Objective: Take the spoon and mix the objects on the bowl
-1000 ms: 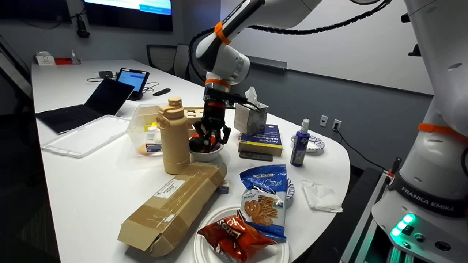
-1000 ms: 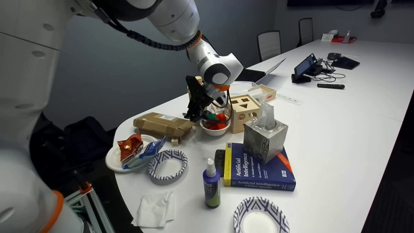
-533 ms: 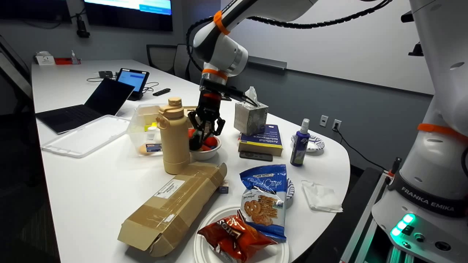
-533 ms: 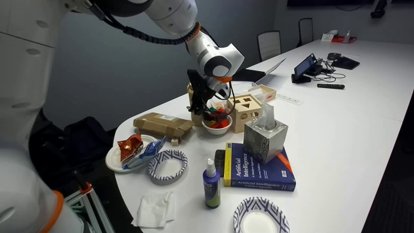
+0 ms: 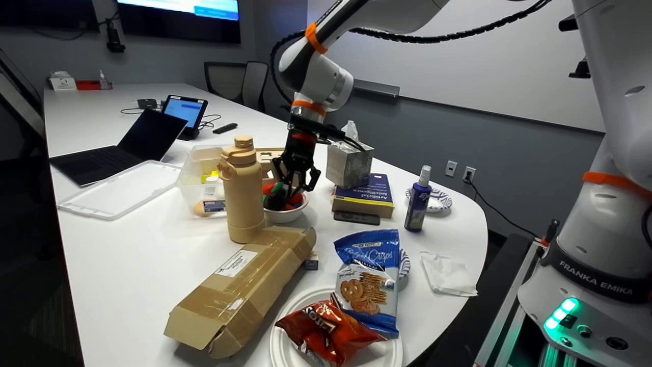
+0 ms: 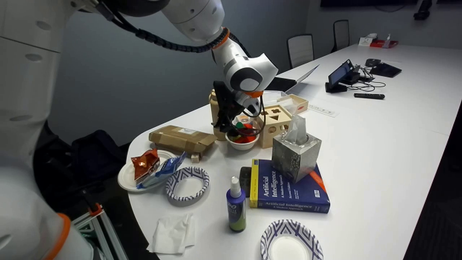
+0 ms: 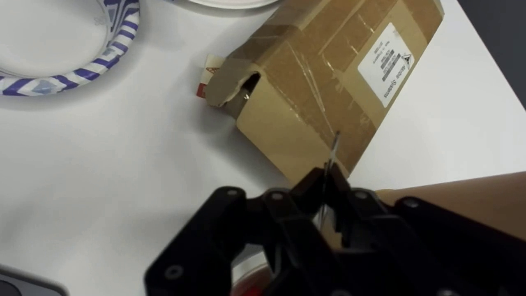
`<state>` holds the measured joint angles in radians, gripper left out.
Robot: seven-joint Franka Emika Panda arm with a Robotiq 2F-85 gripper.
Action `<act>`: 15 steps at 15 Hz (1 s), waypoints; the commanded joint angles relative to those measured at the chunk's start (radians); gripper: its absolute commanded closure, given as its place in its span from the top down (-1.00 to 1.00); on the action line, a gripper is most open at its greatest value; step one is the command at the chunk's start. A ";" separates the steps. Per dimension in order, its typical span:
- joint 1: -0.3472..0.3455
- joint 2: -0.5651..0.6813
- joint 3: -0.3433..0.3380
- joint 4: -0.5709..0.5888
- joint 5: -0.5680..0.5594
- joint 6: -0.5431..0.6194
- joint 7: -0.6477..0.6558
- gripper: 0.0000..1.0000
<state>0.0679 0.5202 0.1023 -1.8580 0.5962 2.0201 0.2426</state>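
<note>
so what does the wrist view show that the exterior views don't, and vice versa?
Wrist view only: a triangle symbol on the cardboard box and, clearly, what is probably the spoon, thin and metallic, in the gripper.
Exterior views only (both): laptop, tissue box, book, spray bottle.
Shared: gripper, cardboard box, bowl (wrist: edge only), a striped plate.

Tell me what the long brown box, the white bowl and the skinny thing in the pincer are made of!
Long brown box: cardboard, it seems, mostly matte; see the bent flaps and creases.
White bowl: maybe plastic or coated paper; smooth white sides fit both.
Spoon, which the skinny thing seems to be: likely metal, because it's silvery and glints.
</note>
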 commanded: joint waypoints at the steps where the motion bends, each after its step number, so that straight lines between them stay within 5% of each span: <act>1: -0.021 -0.006 -0.002 -0.057 0.050 0.035 -0.037 -0.97; 11: -0.024 0.044 -0.011 -0.054 0.057 0.043 -0.036 -0.97; 12: -0.023 0.045 -0.011 -0.054 0.058 0.043 -0.035 -0.37; 15: -0.025 0.048 -0.012 -0.053 0.058 0.044 -0.034 -0.08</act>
<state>0.0454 0.5665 0.0932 -1.9140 0.6411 2.0577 0.2147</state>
